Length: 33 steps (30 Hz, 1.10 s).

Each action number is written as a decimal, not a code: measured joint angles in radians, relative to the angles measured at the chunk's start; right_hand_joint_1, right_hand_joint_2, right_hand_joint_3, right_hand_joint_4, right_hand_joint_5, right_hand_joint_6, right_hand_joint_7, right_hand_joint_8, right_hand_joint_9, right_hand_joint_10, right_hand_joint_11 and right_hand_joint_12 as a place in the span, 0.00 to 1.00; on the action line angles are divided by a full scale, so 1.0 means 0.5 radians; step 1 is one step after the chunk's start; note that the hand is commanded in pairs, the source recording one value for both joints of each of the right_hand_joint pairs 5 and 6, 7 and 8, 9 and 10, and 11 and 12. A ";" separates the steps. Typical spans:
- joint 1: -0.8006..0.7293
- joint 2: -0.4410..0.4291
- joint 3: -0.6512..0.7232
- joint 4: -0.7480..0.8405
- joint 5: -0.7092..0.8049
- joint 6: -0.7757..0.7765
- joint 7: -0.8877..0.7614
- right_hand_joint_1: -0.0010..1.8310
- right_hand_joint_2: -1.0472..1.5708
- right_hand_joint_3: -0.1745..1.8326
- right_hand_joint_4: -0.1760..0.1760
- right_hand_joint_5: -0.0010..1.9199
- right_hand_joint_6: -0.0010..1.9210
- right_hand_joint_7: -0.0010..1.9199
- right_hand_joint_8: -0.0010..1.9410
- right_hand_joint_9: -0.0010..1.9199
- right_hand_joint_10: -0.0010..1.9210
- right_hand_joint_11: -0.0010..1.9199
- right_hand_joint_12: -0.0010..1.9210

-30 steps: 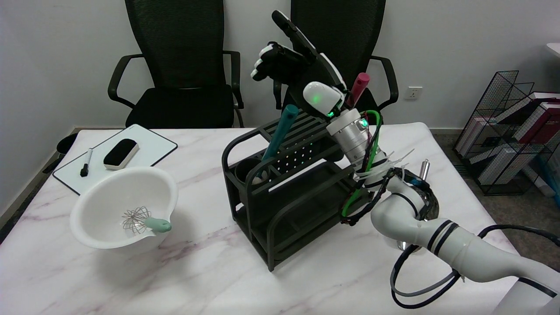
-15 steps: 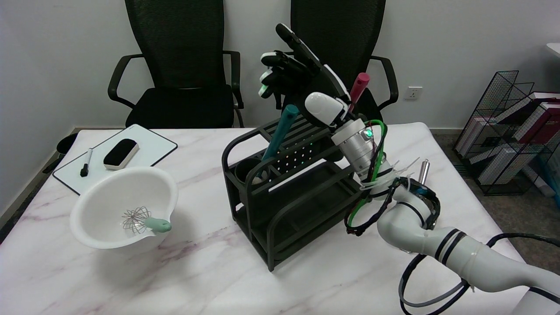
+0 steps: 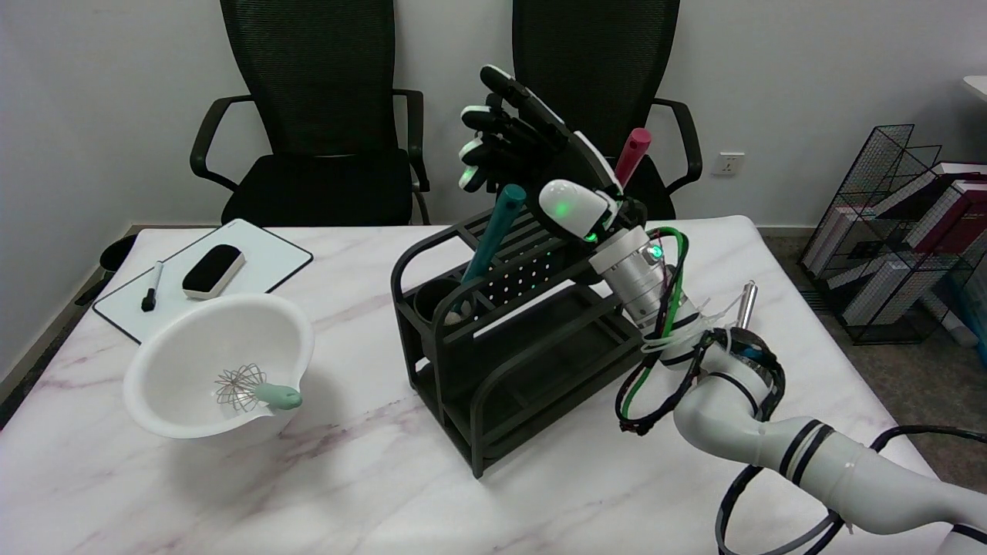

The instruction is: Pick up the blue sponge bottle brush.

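Blue sponge bottle brush (image 3: 489, 243) stands tilted in the round cup (image 3: 433, 302) at the left end of the black rack (image 3: 493, 339), with its teal handle leaning up and to the right; the head of it is down inside the cup and I cannot see it well. The rack sits about in the middle of the desk (image 3: 370, 478). A dark red handle (image 3: 632, 154) stands up from the far right part of the rack, behind the arm.

The right hand (image 3: 524, 142) is in the air above the rack, just over the top end of the brush handle. Its fingers (image 3: 482, 150) are apart, partly bent and pointing to the left, and it holds nothing. I cannot tell if a fingertip touches the handle top; they are very close.

Near the left edge of the desk a white bowl (image 3: 220, 370) holds a small whisk (image 3: 254, 389) with a pale green handle. Beyond it, at the far left corner, lies a whiteboard (image 3: 262, 262) with a black eraser (image 3: 213, 270) and a marker (image 3: 153, 285) on it.
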State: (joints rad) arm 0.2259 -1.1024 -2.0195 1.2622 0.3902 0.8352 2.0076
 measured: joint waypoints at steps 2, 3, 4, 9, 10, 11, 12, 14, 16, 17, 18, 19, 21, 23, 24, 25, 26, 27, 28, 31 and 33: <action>-0.012 0.001 -0.003 0.008 -0.002 0.001 0.000 0.59 0.37 0.55 0.50 0.17 0.17 0.32 0.32 0.44 0.44 0.51 0.51; -0.019 0.001 -0.005 0.012 -0.002 0.001 0.000 0.59 0.37 0.55 0.50 0.17 0.17 0.32 0.32 0.44 0.44 0.51 0.51; -0.027 0.001 -0.006 0.016 -0.003 0.001 -0.001 0.58 0.37 0.55 0.50 0.17 0.17 0.32 0.32 0.44 0.44 0.51 0.51; -0.054 0.001 -0.016 0.028 -0.004 0.002 -0.001 0.58 0.37 0.55 0.50 0.18 0.18 0.32 0.32 0.43 0.43 0.51 0.51; -0.058 -0.001 -0.019 0.031 -0.005 0.002 -0.002 0.58 0.37 0.55 0.50 0.18 0.18 0.32 0.32 0.43 0.43 0.51 0.50; -0.062 -0.002 -0.022 0.032 -0.005 0.002 -0.002 0.58 0.37 0.55 0.50 0.18 0.18 0.32 0.32 0.43 0.43 0.50 0.50; -0.066 -0.005 -0.025 0.033 -0.005 0.002 -0.002 0.58 0.37 0.55 0.50 0.18 0.18 0.32 0.32 0.43 0.43 0.50 0.50; -0.072 -0.010 -0.029 0.034 -0.005 0.002 -0.003 0.58 0.37 0.55 0.50 0.18 0.18 0.32 0.32 0.43 0.43 0.50 0.50; -0.078 -0.014 -0.034 0.034 -0.006 0.002 -0.003 0.58 0.37 0.55 0.50 0.19 0.19 0.32 0.32 0.42 0.42 0.50 0.50; -0.081 -0.016 -0.036 0.034 -0.006 0.002 -0.003 0.58 0.37 0.55 0.50 0.19 0.19 0.32 0.32 0.42 0.42 0.50 0.50; -0.083 -0.018 -0.039 0.034 -0.006 0.002 -0.003 0.58 0.37 0.55 0.50 0.19 0.19 0.32 0.32 0.42 0.42 0.50 0.50; -0.085 -0.019 -0.040 0.034 -0.006 0.002 -0.003 0.58 0.37 0.55 0.50 0.19 0.19 0.32 0.32 0.42 0.42 0.50 0.50; -0.091 -0.023 -0.043 0.034 -0.007 0.002 -0.003 0.58 0.37 0.55 0.50 0.20 0.20 0.32 0.32 0.42 0.42 0.49 0.49; -0.095 -0.025 -0.047 0.033 -0.008 0.002 -0.004 0.58 0.37 0.55 0.50 0.20 0.20 0.32 0.32 0.42 0.42 0.49 0.49; -0.097 -0.026 -0.049 0.033 -0.008 0.002 -0.004 0.58 0.37 0.55 0.50 0.20 0.20 0.32 0.32 0.42 0.42 0.49 0.49; -0.099 -0.027 -0.052 0.032 -0.009 0.002 -0.004 0.58 0.37 0.55 0.50 0.20 0.20 0.32 0.32 0.42 0.42 0.49 0.49; -0.101 -0.028 -0.054 0.031 -0.009 0.002 -0.004 0.58 0.37 0.55 0.50 0.20 0.20 0.32 0.32 0.42 0.42 0.49 0.49; -0.103 -0.029 -0.056 0.030 -0.010 0.002 -0.004 0.58 0.37 0.55 0.50 0.20 0.20 0.32 0.32 0.42 0.42 0.49 0.49; -0.104 -0.031 -0.058 0.029 -0.010 0.002 -0.005 0.58 0.37 0.55 0.50 0.20 0.20 0.32 0.32 0.42 0.42 0.49 0.49; -0.107 -0.034 -0.065 0.025 -0.010 0.002 -0.005 0.58 0.37 0.55 0.50 0.20 0.20 0.32 0.32 0.42 0.42 0.49 0.49; -0.110 -0.039 -0.069 0.023 -0.010 0.002 -0.005 0.58 0.36 0.55 0.50 0.21 0.21 0.32 0.32 0.42 0.42 0.49 0.49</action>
State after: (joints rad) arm 0.1710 -1.1217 -2.0541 1.2739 0.3852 0.8363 2.0050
